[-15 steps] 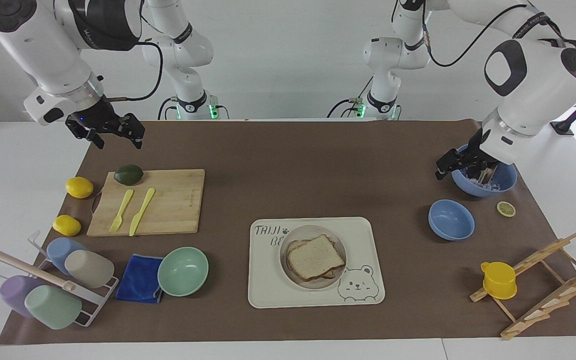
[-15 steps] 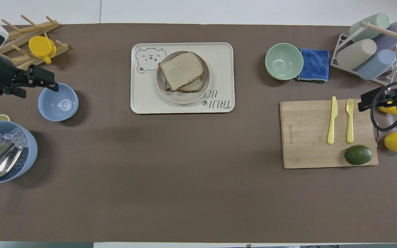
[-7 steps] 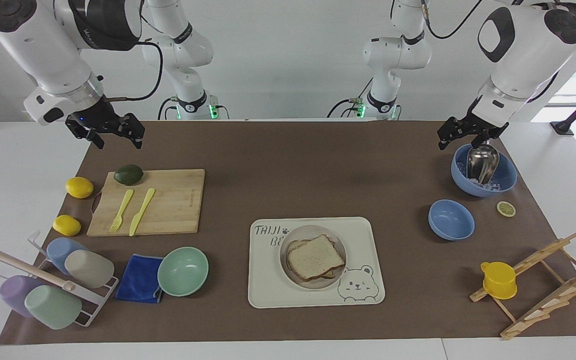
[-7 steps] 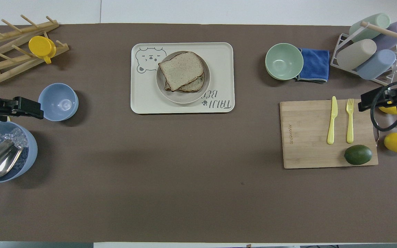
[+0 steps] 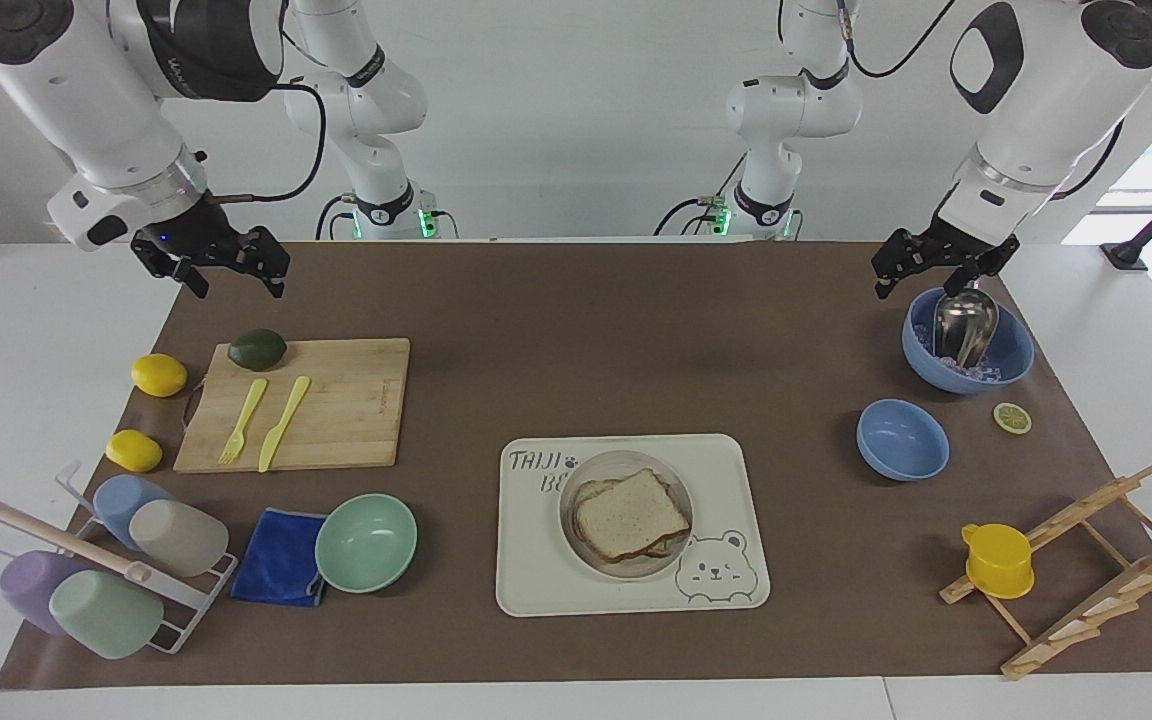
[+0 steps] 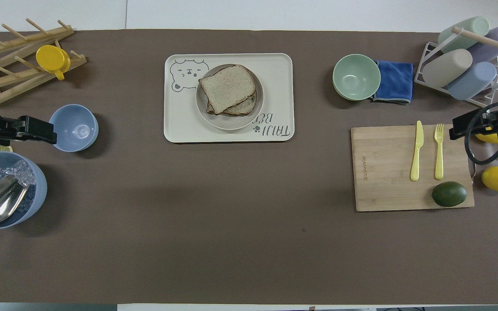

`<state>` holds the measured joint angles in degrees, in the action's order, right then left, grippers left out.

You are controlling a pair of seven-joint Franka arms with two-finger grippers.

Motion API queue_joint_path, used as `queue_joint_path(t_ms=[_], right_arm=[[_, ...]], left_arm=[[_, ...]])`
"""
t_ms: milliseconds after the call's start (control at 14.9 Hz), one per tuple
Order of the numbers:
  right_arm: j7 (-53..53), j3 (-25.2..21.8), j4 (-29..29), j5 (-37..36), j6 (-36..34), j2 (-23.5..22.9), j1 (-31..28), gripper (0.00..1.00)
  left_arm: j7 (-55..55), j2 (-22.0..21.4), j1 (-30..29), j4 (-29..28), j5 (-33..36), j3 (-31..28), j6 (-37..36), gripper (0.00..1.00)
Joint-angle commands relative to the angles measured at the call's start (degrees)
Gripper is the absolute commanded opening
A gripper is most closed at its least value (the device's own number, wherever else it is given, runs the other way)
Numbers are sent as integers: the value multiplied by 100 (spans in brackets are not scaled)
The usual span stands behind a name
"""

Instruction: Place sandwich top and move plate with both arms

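The sandwich top [image 5: 631, 513] [image 6: 227, 87], a light bread slice with a brown crust, lies on another slice on the small round plate [image 5: 636, 572] [image 6: 231, 125]. The plate sits on a beige bear tray [image 5: 536, 580] [image 6: 175, 125]. My left gripper [image 5: 921, 280] [image 6: 43, 131] is open and empty, up in the air by the blue ice bowl [image 5: 1011, 365]. My right gripper [image 5: 231, 280] [image 6: 458, 128] is open and empty, waiting over the mat's corner by the cutting board [image 5: 336, 420]. Both are well away from the plate.
The ice bowl holds a metal scoop [image 5: 964, 325]. A small blue bowl [image 5: 901, 438], a lemon slice [image 5: 1012, 417] and a wooden rack with a yellow cup [image 5: 998, 560] are at the left arm's end. The board carries an avocado, fork and knife; a mint bowl [image 5: 366, 543], blue cloth and cup rack lie nearby.
My left gripper has risen a little beside the ice bowl and drawn back toward the robots, then nearly stopped. The right arm, the bread and the plate have not moved.
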<state>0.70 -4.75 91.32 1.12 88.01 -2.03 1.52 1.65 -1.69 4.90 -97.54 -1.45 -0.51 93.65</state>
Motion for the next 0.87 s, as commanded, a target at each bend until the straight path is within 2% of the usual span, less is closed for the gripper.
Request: queue_joint_path(t_ms=[0, 403, 806], right_arm=[[115, 45, 149, 38, 67, 133, -82, 100], [106, 45, 149, 38, 76, 133, -82, 100], [115, 45, 149, 38, 67, 124, -82, 100]], left_arm=[[-77, -165, -77, -413, 75, 60, 275, 100], [-95, -51, 90, -99, 66, -160, -48, 100], [-95, -112, 20, -116, 66, -143, -40, 100]])
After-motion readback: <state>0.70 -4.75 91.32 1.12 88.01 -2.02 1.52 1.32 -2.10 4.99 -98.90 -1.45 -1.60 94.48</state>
